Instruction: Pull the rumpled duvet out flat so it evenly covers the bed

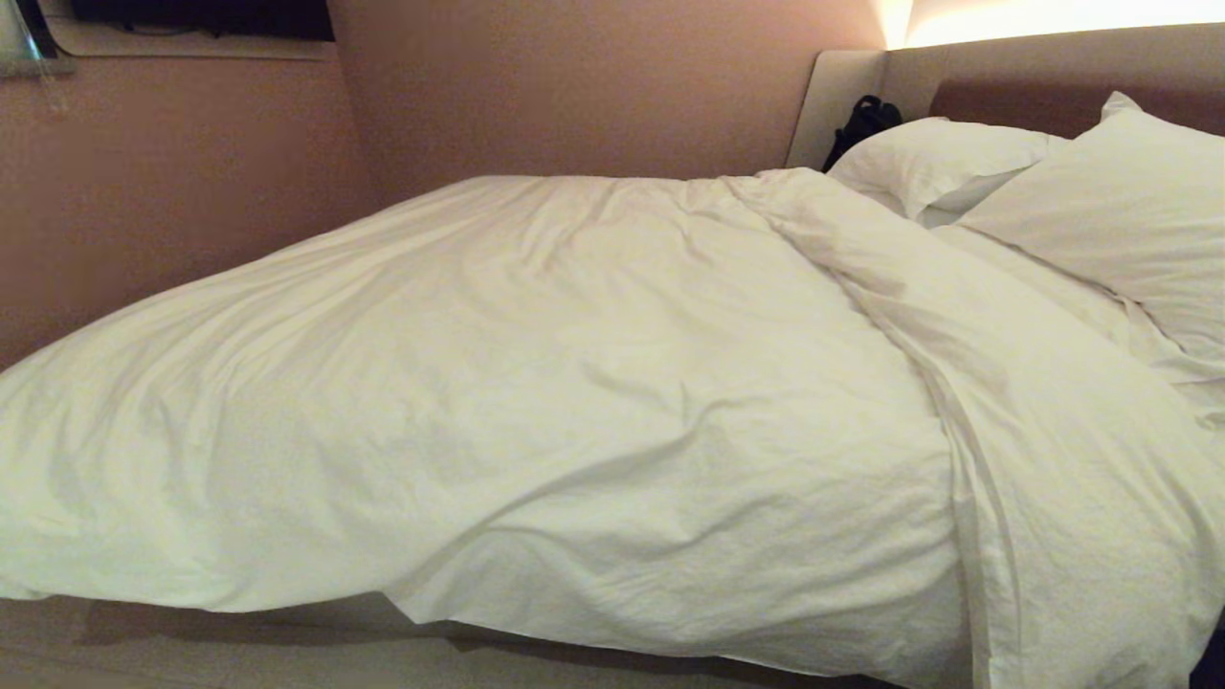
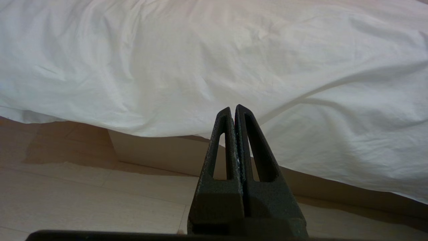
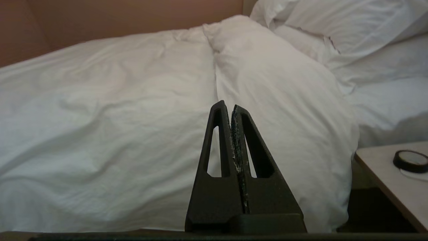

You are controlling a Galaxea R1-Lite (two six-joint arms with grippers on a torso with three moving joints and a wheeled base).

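Nearest, the right gripper [image 3: 231, 107] is sitting at the lower centre of its wrist view with both fingers pressed together on nothing, pointing straight at the thick folded-back band of the duvet [image 3: 274, 100]. That band is running from the lower right of the head view up toward the pillows [image 1: 1101, 201] at the upper right, so its long axis is lying away from the gripper. The left gripper [image 2: 233, 108] is likewise closed and empty, hanging low over the floor [image 2: 83, 197] before the duvet's drooping near edge. Judging by this, the right arm is the nearer one to the fold. Farther off, the duvet is spreading rumpled across the bed [image 1: 847, 96] toward the wall.
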